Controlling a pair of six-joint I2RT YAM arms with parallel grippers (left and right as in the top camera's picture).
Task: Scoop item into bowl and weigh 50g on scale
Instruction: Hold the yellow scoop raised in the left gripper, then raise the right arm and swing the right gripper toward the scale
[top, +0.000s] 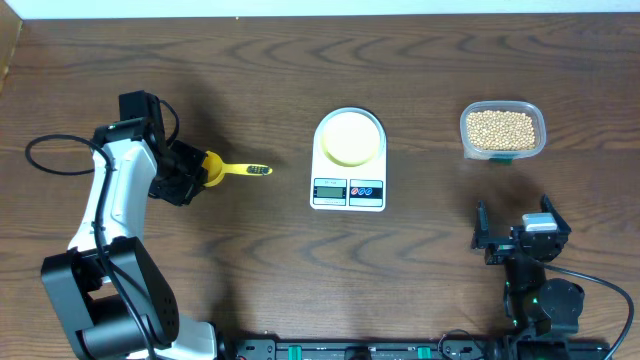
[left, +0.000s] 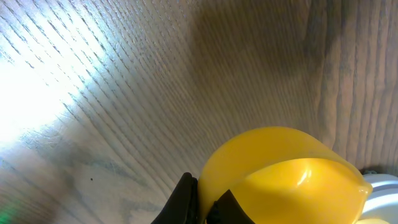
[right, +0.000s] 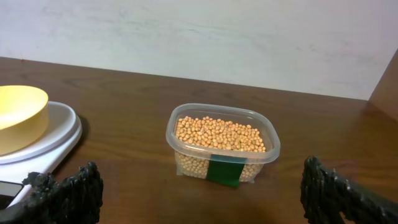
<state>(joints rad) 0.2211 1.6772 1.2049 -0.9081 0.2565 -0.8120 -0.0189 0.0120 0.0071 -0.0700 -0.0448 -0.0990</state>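
The pale-yellow bowl (top: 349, 137) sits on the white scale (top: 348, 192) at the table's middle. It looks empty. The tan beans (top: 502, 126) fill a clear container (top: 503, 150) at the right. My left gripper (top: 193, 174) is shut on the cup wall of a yellow scoop (top: 214, 168), whose handle points right toward the scale. In the left wrist view the jaws (left: 204, 200) pinch the scoop's rim (left: 280, 168). My right gripper (top: 512, 236) is open and empty, in front of the container. The right wrist view shows the beans (right: 219, 134), the bowl (right: 18, 115), the scale (right: 59, 134) and my open fingers (right: 205, 199).
The dark wooden table (top: 250, 70) extends behind and around the objects. A black cable (top: 45, 160) loops at the far left beside my left arm. A pale wall (right: 217, 37) rises behind the table's far edge.
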